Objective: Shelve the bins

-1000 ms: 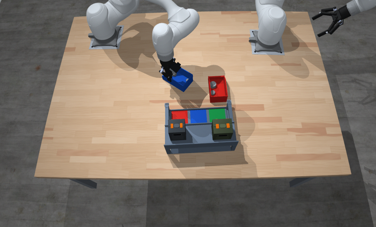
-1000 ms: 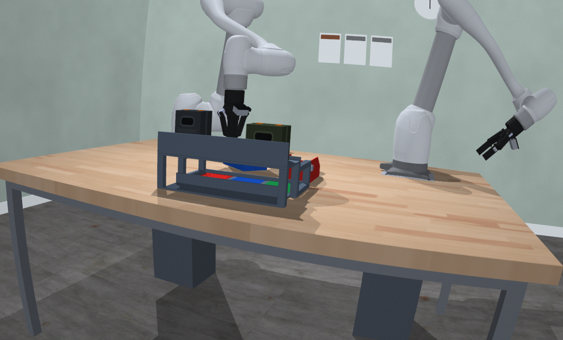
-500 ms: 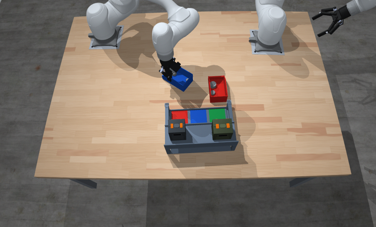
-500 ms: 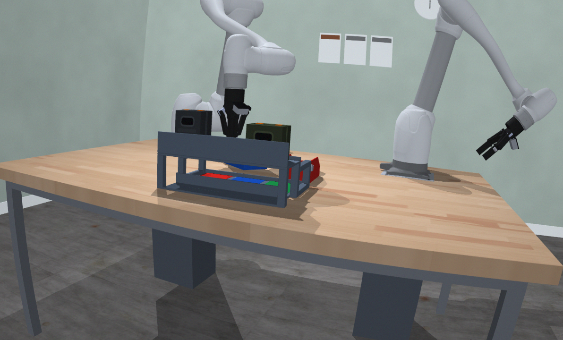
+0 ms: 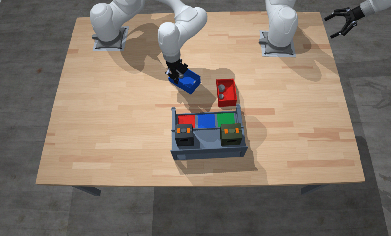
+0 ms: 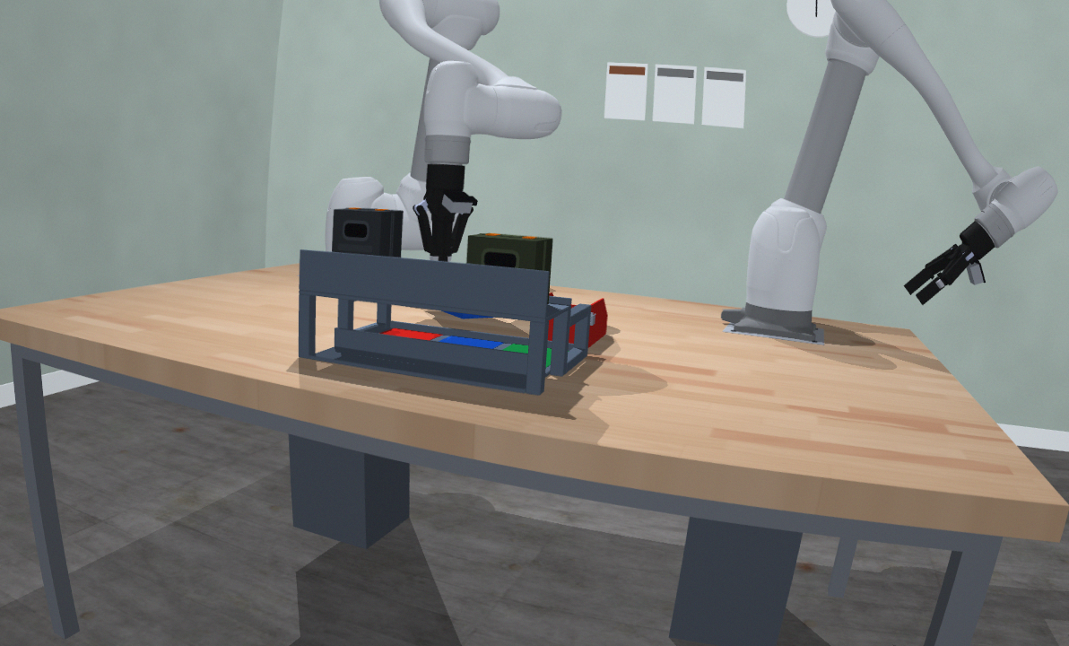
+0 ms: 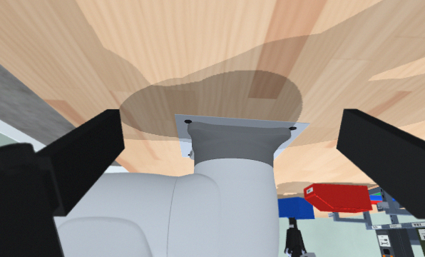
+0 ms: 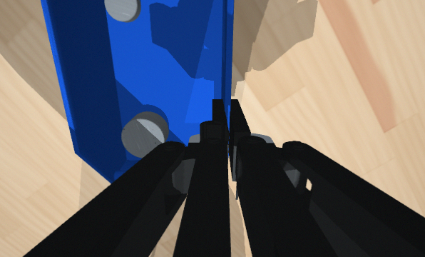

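Blue bin point(image 5: 193, 87) point(image 6: 470, 315) point(image 7: 296, 208) point(image 8: 137, 86) gripped at the top view's centre, apart from the shelf point(image 5: 208, 154) point(image 6: 421, 278) point(image 7: 385, 226).
The right gripper point(image 5: 176, 81) point(image 6: 439, 257) point(image 7: 292, 211) point(image 8: 224, 116) has its fingers clamped on the bin's wall; below centre, the shelf; above its right end, the red bin point(image 5: 228, 103) point(image 6: 595, 325) point(image 7: 344, 198) on the tabletop point(image 5: 103, 117) point(image 6: 682, 417) point(image 7: 198, 36); upper right, the left gripper point(image 5: 328, 28) point(image 6: 916, 293) point(image 7: 229, 129), fingers wide apart.

This looks like a robotics lab or workshop: white jointed arms point(image 5: 182, 28) point(image 6: 891, 48) point(image 7: 237, 200) bolted to a wooden desk point(image 5: 117, 123) point(image 6: 682, 401) point(image 7: 212, 43) point(image 8: 344, 165), small parts bins, a grey rack point(image 5: 208, 154) point(image 6: 421, 281), and three sheets point(image 6: 674, 94) pinned on the pale green wall.
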Controlling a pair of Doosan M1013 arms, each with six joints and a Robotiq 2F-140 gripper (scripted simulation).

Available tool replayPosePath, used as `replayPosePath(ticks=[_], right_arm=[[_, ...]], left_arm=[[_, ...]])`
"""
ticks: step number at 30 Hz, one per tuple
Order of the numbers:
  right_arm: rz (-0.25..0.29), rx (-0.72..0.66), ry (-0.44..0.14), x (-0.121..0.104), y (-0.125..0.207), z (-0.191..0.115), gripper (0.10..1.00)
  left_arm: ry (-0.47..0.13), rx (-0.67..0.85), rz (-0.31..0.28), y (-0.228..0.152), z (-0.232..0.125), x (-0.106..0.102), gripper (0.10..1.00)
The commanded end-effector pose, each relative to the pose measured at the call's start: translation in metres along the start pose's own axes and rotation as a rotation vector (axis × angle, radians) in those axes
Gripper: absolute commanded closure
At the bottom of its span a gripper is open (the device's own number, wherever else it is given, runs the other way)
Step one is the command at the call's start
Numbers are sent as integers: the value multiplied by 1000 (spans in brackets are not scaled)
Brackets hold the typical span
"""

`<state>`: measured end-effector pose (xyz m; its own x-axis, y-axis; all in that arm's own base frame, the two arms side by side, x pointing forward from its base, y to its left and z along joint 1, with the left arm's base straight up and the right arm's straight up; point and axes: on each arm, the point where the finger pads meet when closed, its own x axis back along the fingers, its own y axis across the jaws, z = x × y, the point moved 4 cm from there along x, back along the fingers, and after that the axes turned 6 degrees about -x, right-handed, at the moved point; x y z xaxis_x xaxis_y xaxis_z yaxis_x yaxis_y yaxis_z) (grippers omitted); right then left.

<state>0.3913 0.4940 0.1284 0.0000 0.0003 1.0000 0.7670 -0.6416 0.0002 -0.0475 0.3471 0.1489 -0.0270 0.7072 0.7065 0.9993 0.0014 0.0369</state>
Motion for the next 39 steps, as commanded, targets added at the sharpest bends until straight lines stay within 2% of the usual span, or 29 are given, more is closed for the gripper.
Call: replayPosePath(ticks=[1, 39], right_arm=[[0, 0, 1, 3, 0, 0, 999], [0, 0, 1, 43, 0, 0, 999]], left_arm=[[1, 0, 0, 0, 0, 0, 98], [1, 0, 0, 0, 0, 0, 98]])
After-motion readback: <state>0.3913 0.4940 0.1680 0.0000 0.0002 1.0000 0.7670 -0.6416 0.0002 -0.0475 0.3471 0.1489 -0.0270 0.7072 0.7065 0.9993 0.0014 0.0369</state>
